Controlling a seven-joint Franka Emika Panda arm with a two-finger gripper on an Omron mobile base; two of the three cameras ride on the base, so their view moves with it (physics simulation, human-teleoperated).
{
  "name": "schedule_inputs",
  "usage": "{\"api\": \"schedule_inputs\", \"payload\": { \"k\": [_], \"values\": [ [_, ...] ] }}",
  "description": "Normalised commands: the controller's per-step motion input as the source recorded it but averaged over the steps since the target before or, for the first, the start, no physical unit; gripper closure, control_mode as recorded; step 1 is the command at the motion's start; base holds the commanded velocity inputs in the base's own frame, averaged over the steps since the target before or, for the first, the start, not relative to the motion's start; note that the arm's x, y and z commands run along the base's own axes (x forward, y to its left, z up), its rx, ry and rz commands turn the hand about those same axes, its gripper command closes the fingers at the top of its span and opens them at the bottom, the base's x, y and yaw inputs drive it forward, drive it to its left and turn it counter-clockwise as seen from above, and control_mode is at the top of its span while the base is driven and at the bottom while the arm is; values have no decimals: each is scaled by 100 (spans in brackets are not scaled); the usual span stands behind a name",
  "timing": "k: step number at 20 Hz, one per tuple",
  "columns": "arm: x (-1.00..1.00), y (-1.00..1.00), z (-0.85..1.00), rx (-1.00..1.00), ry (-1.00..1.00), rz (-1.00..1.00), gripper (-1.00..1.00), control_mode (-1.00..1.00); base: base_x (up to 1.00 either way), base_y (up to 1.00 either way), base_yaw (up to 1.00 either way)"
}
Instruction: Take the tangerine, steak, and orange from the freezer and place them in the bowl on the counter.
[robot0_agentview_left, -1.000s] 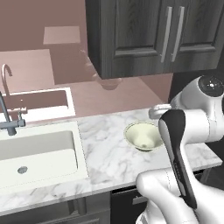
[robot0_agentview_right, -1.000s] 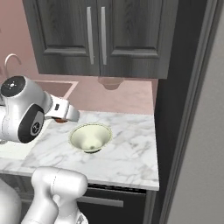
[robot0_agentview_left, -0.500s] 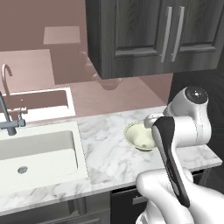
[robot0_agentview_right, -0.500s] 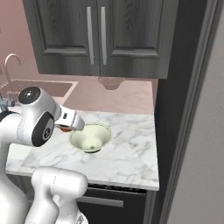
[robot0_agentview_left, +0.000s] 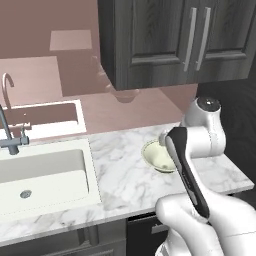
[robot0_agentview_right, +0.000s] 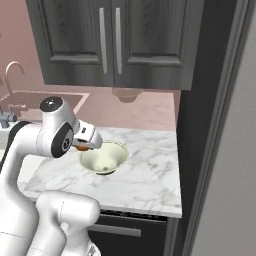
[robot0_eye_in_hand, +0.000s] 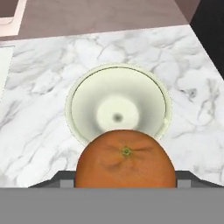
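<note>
My gripper (robot0_eye_in_hand: 125, 177) is shut on the orange (robot0_eye_in_hand: 125, 159), a round orange-brown fruit with a small green navel. It hangs just above the near rim of the bowl (robot0_eye_in_hand: 87, 109), a shallow cream-green dish with nothing in it. In the right base view the gripper (robot0_agentview_right: 84, 145) hovers with the orange (robot0_agentview_right: 80, 148) at the left rim of the bowl (robot0_agentview_right: 102, 159). From the left base camera, the arm's forearm partly hides the bowl (robot0_agentview_left: 155, 156). The bowl stands on the white marble counter (robot0_agentview_left: 125, 175). The freezer (robot0_agentview_right: 232, 165) rises at the far right. The tangerine and the steak are out of view.
A white sink (robot0_agentview_left: 40, 175) with a tap (robot0_agentview_left: 10, 140) lies to the left of the bowl. Dark wood-grain wall cabinets (robot0_agentview_right: 110, 45) hang over the counter. The counter (robot0_agentview_right: 150, 175) ends at a dark upright panel (robot0_agentview_right: 200, 125) on the right.
The arm has swung down and toward the bowl, bringing the held orange from beside the bowl to just over its rim. The bowl has not moved.
</note>
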Motion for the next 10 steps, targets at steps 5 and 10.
{"api": "schedule_inputs", "payload": {
  "k": [5, 10],
  "values": [
    [48, 0, -46, 0, 0, 0, 100, -100, 0, 0, 0],
    [36, -1, -60, 0, 0, 0, 100, -100, 0, 0, 0]
  ]
}}
